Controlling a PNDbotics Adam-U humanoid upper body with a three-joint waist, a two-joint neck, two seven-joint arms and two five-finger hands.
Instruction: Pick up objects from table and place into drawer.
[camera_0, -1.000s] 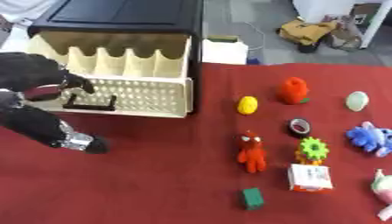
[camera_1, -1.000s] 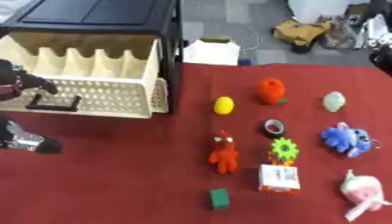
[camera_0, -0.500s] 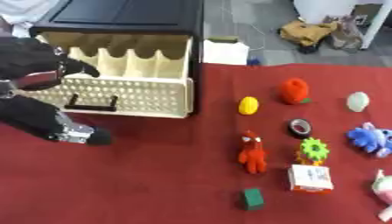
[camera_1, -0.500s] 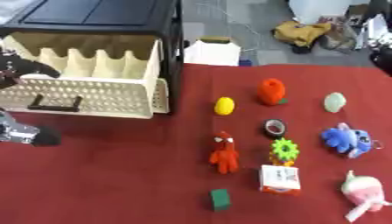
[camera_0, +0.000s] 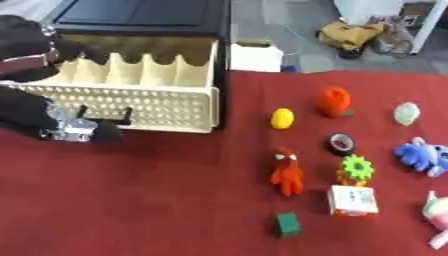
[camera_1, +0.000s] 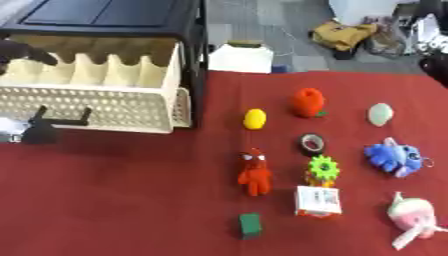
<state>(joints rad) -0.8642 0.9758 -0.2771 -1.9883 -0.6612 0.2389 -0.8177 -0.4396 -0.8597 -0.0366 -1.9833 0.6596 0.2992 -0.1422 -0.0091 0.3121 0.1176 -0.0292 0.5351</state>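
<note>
The cream drawer (camera_0: 131, 97) stands pulled out of a black cabinet (camera_0: 144, 17) at the far left corner of the red tabletop (camera_0: 157, 200); its perforated front carries a dark handle (camera_0: 103, 116), and its inside is split by dividers; the left hand (camera_0: 31, 47) shows at the left edge above the drawer's near left part, a dark blurred mass, so whether its fingers are spread or curled cannot be told; the left arm (camera_0: 52, 122) reaches along the drawer's front beside the handle. The objects lie toward the right edge, well apart from the drawer; a yellow egg shape (camera_0: 282, 118) is nearest the drawer, with an orange-red toy (camera_0: 333, 101) and a pale green egg shape (camera_0: 406, 113) further right; nearer, a dark ring (camera_0: 340, 144), a blue plush (camera_0: 422, 156), a red figure (camera_0: 287, 171), a green gear (camera_0: 356, 167), a white and orange box (camera_0: 353, 200), a green cube (camera_0: 287, 224) and a pink and white plush (camera_1: 411, 215) by the near right corner.
</note>
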